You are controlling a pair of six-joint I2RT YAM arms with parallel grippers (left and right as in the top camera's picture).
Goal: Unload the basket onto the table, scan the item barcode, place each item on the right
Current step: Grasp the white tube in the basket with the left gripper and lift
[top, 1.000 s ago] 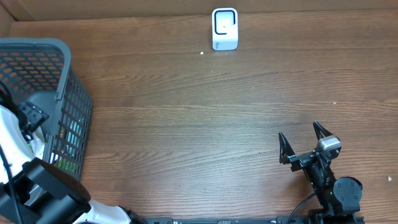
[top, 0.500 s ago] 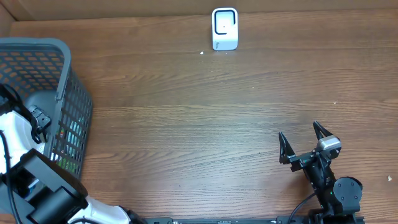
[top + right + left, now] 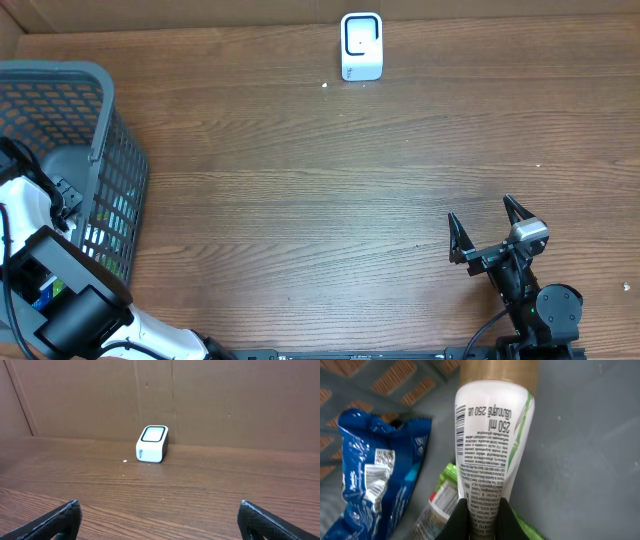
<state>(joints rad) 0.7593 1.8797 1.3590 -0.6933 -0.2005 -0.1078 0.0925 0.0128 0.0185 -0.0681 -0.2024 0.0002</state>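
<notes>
Pinching the flat crimped tail of the white tube (image 3: 487,445), the left gripper (image 3: 481,510) is shown with its jaws pressed together on that thin end, down inside the grey mesh basket (image 3: 100,110) at the left side of the table (image 3: 300,200). The tail is judged to have been chosen because it is the narrowest part and leaves the printed body uncovered. The barcode (image 3: 460,425) is seen as a strip along one edge of the tube, clear of the fingers, which matters since it must later be shown to the scanner (image 3: 361,45). The tube's tan cap (image 3: 500,371) is pointed away from the gripper, and the tube is lying beside a blue packet (image 3: 375,475) and over a green pack (image 3: 447,480), so a straight lift is thought to be needed to avoid dragging them. Whether the tube is already raised off the basket floor cannot be told. The scanner is stood at the far edge of the table, well apart from the basket. The right gripper (image 3: 480,208) is parked raised at the near right, its jaws spread wide and empty, faced toward the scanner, presumably kept out of the carrying path. The task is judged to be at its grasping step, with the scan not yet done.
</notes>
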